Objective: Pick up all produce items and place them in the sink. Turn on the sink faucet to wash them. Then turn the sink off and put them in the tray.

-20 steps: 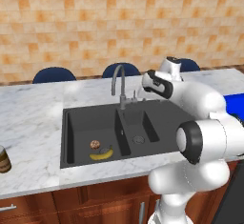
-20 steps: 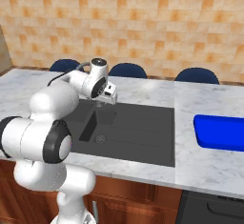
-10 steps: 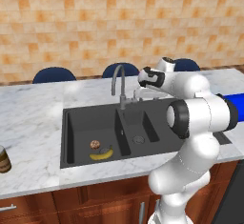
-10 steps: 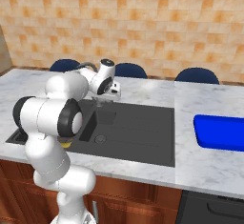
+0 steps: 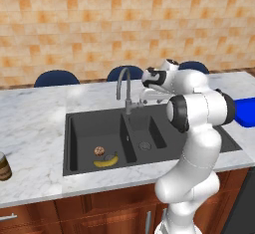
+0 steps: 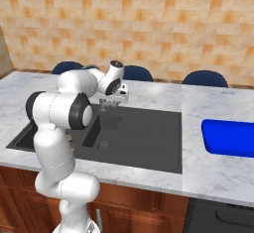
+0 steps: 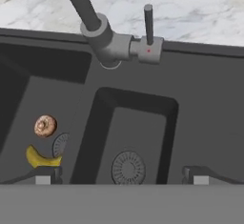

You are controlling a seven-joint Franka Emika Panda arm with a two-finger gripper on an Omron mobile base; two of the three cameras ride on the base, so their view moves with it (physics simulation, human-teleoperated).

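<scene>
The banana [image 5: 106, 162] and the small brown ball [image 5: 99, 151] lie together in the left basin of the dark sink [image 5: 84, 128]. From the hand, the banana [image 7: 40, 158] and ball [image 7: 45, 125] show at lower left. My gripper [image 5: 148, 96] hangs open and empty over the small right basin, just right of the faucet [image 5: 122, 86]. The faucet's base [image 7: 112, 46] and upright lever handle [image 7: 148, 23] stand ahead of the gripper [image 7: 121, 178]. No water shows. The blue tray [image 6: 230, 137] lies on the counter at the far right, and the gripper [image 6: 113, 99] is well left of it.
A dark brown jar [image 5: 4, 167] stands at the counter's left front edge. Blue chair backs [image 5: 56, 77] line the far side of the counter. A round drain [image 7: 127, 167] sits in the small basin below the hand. My own arm's elbow [image 5: 199, 111] looms over the sink's right part.
The arm's elbow has swung in over the sink while the hand has stayed by the faucet. The gripper has stayed open. Banana and ball have not moved.
</scene>
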